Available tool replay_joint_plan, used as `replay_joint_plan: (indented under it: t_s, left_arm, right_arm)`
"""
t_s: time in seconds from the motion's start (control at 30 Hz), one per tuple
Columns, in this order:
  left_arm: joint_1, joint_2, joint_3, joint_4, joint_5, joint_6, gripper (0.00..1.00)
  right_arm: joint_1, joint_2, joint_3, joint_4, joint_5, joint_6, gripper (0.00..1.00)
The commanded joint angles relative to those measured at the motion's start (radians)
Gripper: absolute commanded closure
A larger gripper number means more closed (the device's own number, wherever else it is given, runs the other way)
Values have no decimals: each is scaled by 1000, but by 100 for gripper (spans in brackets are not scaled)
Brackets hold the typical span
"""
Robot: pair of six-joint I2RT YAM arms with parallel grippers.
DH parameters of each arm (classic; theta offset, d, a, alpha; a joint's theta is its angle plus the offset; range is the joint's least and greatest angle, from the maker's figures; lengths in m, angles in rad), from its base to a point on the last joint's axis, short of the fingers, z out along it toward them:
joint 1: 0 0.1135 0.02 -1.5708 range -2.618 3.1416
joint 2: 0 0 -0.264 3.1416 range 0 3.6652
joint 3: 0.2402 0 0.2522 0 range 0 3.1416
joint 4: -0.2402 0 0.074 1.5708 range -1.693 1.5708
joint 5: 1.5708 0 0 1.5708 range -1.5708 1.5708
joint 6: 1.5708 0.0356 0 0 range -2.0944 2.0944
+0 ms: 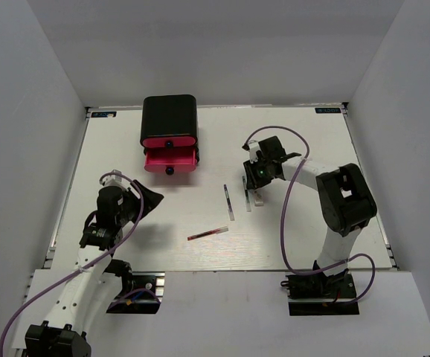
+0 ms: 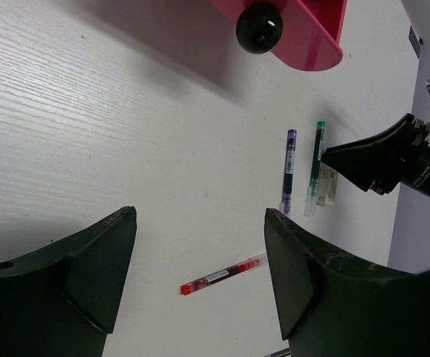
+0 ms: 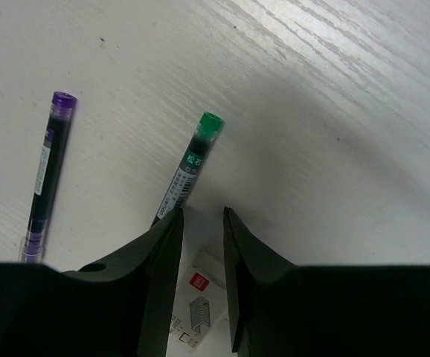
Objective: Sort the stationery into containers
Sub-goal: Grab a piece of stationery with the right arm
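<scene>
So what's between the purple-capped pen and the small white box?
The green-capped pen, close beside the white box and apart from the purple-capped pen; the left wrist view shows it.

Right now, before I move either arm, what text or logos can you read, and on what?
"松石", as best I can read: label on the green-capped pen; its smaller print is blurred.
Too small to read: labels on the purple-capped pen and the red pen.
Unreadable print, beside a red logo and a staple drawing: the small white box.
No text seen: the drawers.
</scene>
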Motion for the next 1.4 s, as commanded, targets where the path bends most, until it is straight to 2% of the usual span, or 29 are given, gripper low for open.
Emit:
replay_joint_plan:
  t_s: [0.0, 0.3, 0.47, 0.87, 1.03, 1.07, 1.17, 1.2, 1.33, 1.37]
  left_arm:
    - [7, -12, 35, -24, -10, 14, 21]
    - [7, -12, 35, -24, -10, 14, 21]
    - [7, -21, 35, -24, -10, 14, 21]
    - [7, 5, 44, -55, -19, 14, 21]
    - [-2, 48, 73, -84, -19, 14, 21]
    - [-2, 48, 82, -84, -19, 14, 21]
    - [-2, 72, 93, -84, -10, 14, 21]
    - [-2, 73, 93, -84, -10, 14, 21]
    - [-2, 126, 93, -65, 40, -28, 21]
    - [-2, 137, 93, -43, 60, -40, 21]
  right_arm:
    - [18, 5, 40, -1, -15, 26, 65]
    - [44, 5, 63, -10, -64, 52, 64]
    - [53, -1, 59, -12, -70, 44, 60]
    - [109, 39, 45, 11, 66, -22, 61]
    - [133, 42, 25, 17, 113, -53, 72]
    - [135, 38, 23, 17, 111, -56, 81]
    - [135, 24, 25, -1, 87, -77, 97]
    - [133, 9, 28, -6, 74, -83, 100]
    - [123, -74, 97, -49, -91, -158, 100]
    - [126, -85, 112, -58, -131, -225, 100]
